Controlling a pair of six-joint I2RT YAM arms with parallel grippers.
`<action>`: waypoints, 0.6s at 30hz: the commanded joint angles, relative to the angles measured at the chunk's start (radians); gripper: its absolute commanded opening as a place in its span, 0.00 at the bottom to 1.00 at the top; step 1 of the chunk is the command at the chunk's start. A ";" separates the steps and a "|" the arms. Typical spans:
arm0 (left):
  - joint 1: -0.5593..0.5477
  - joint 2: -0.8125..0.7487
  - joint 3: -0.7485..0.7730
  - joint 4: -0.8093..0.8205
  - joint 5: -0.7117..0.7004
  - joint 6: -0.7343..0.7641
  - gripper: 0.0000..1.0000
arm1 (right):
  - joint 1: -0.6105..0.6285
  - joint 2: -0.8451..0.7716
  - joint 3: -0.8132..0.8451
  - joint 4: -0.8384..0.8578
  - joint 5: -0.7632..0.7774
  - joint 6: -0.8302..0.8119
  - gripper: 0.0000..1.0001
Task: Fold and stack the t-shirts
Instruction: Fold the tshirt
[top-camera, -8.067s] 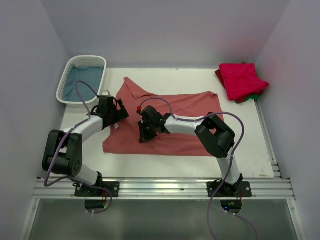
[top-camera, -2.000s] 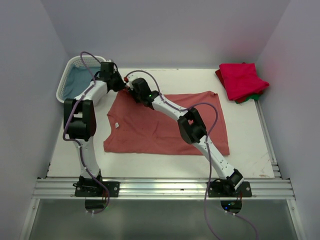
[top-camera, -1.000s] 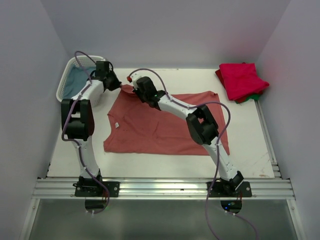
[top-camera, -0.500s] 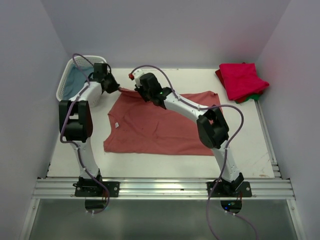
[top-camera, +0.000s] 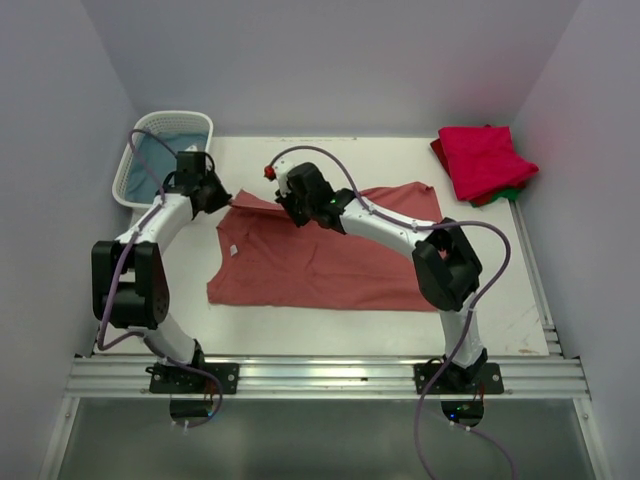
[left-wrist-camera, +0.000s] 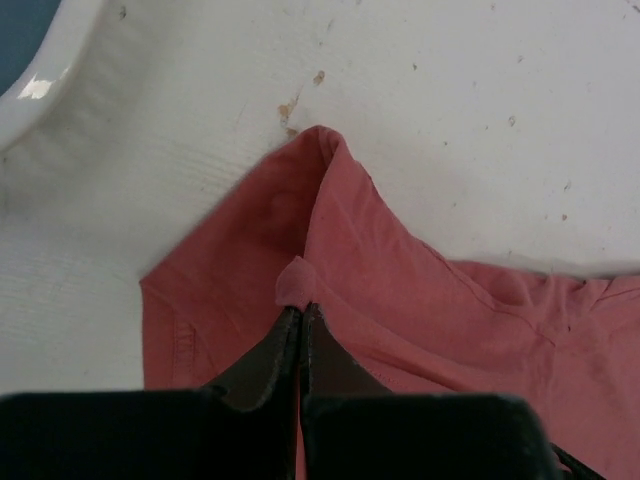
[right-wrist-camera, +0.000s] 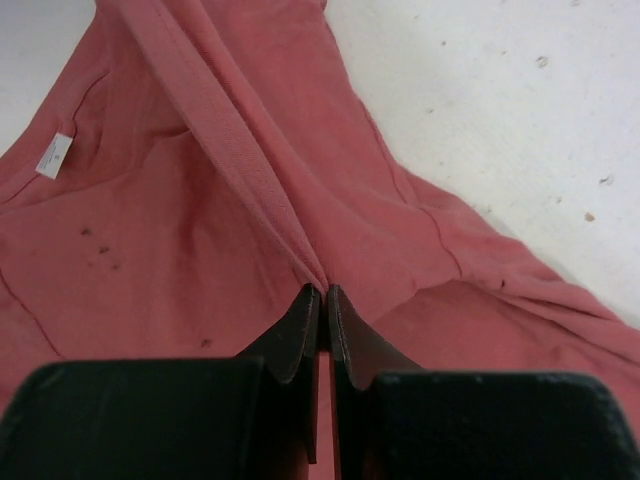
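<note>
while the salmon-red t-shirt (top-camera: 330, 262) lies spread across the middle of the surface (top-camera: 400, 160), the left gripper (left-wrist-camera: 300, 312) and right gripper (right-wrist-camera: 322, 292) hold jaws pressed together, each pinching a fold near its far-left edge. crimson-pink t-shirt (top-camera: 485, 158) atop green t-shirt (top-camera: 513, 192), far-right corner.

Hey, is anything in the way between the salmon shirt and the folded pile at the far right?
Nothing visible. Only bare table lies between the salmon shirt and the folded pile. The left hand and right hand pinch the shirt's far edge.
</note>
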 joint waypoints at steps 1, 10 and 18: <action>0.019 -0.090 -0.077 0.022 -0.107 0.044 0.00 | 0.001 -0.079 -0.055 -0.049 0.004 0.028 0.00; 0.019 -0.268 -0.301 0.037 -0.098 0.030 0.00 | 0.031 -0.136 -0.185 -0.009 -0.027 0.085 0.00; 0.019 -0.351 -0.434 0.027 -0.055 0.018 0.00 | 0.054 -0.162 -0.248 -0.005 -0.030 0.106 0.00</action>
